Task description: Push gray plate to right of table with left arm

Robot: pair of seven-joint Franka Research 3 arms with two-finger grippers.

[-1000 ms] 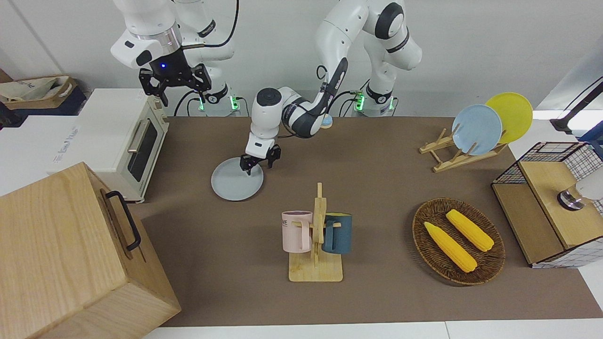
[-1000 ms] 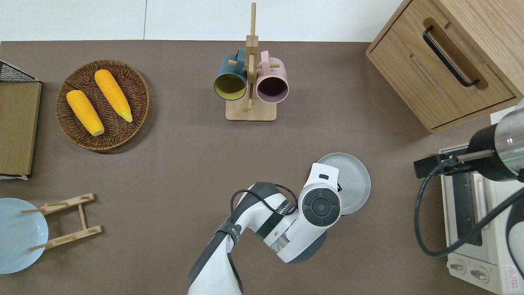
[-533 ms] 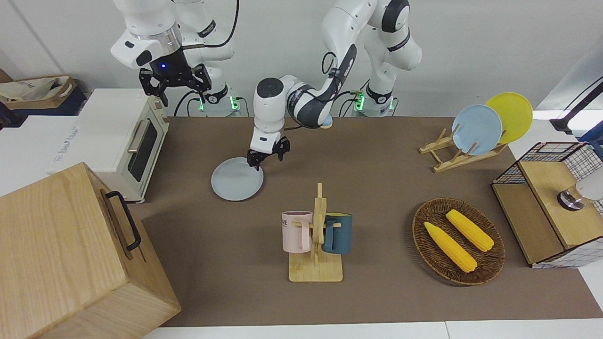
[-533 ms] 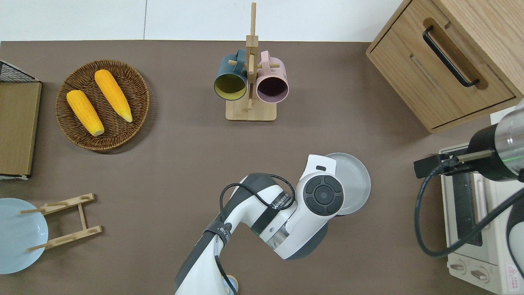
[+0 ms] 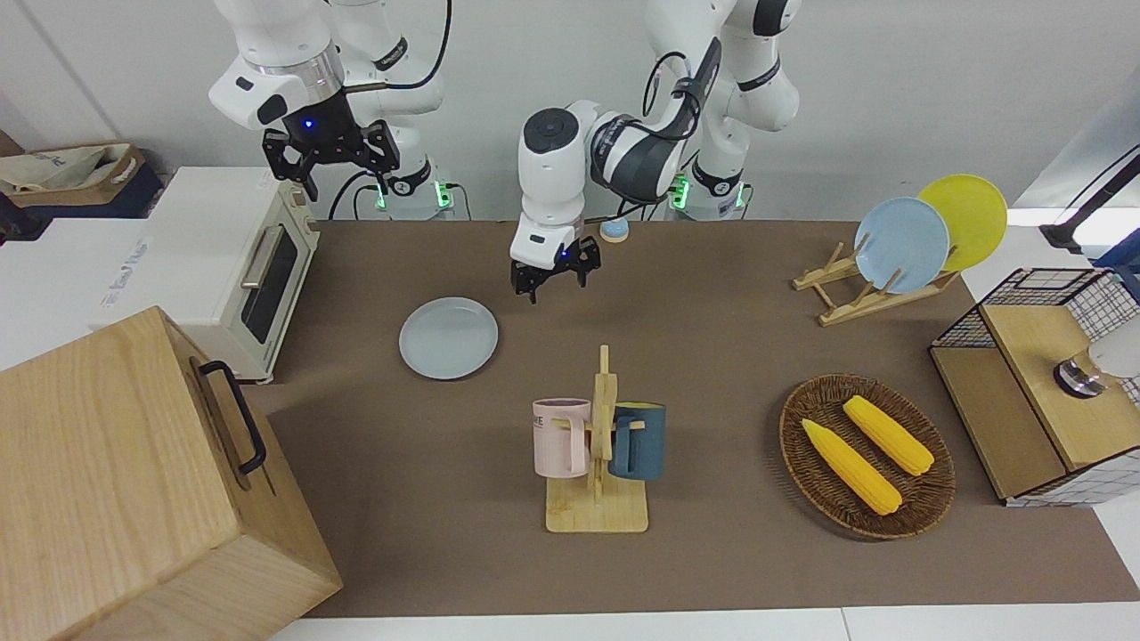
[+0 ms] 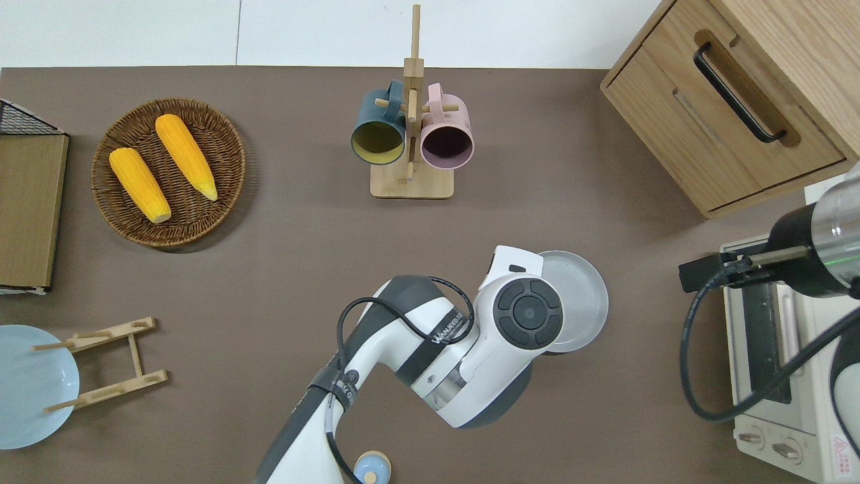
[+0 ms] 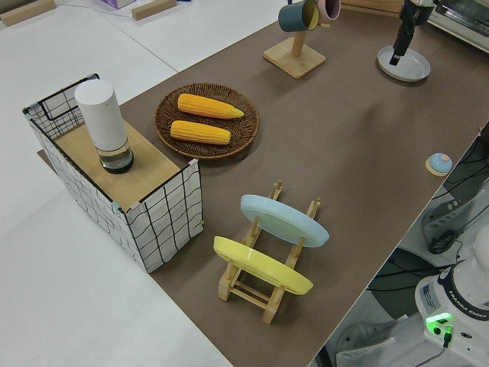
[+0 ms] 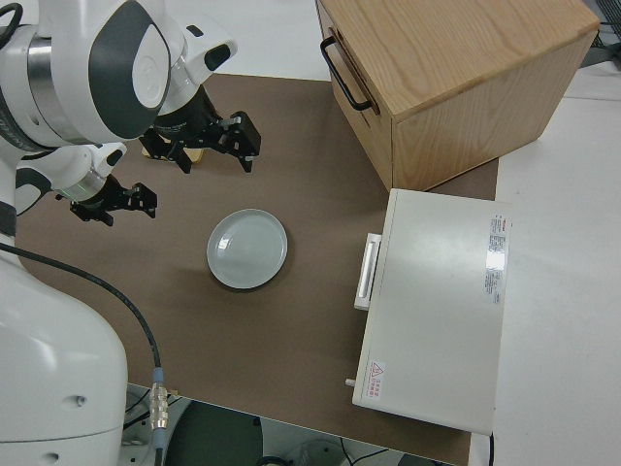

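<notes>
Gray plate (image 5: 448, 337) sits flat on the brown table (image 5: 712, 570) in the front view, toward the right arm's end, near the white toaster oven (image 5: 233, 267) and the big wooden cabinet (image 5: 134, 481). The left gripper (image 5: 554, 278) hangs in the air off the plate's edge, not touching it, fingers spread apart with nothing between them. The right gripper (image 5: 328, 157) is parked, fingers apart too. Farther from the robots than the plate is the mug rack (image 5: 598, 463) with a pink mug (image 5: 559, 436) and a dark blue mug (image 5: 638, 440), and toward the left arm's end there's a wicker basket (image 5: 926, 516) with two corn cobs (image 5: 850, 466).

Overhead view: the left arm (image 6: 463, 363) covers the plate's edge on the left arm's side, so you only see the rest of the plate's disc. The gripper itself is hidden under the wrist here. A little blue puck (image 6: 371, 467) lies near the robots' edge of the table.

Left side view: the plate is way up at the top, with the arm's gripper just above its rim. A dish rack (image 7: 267, 283) holds a sky-blue plate (image 7: 283, 220) and a yellow plate (image 7: 260, 266).

Right side view: the plate lies just beside the toaster oven's door, apart from it, with the left gripper well clear of it and open.
</notes>
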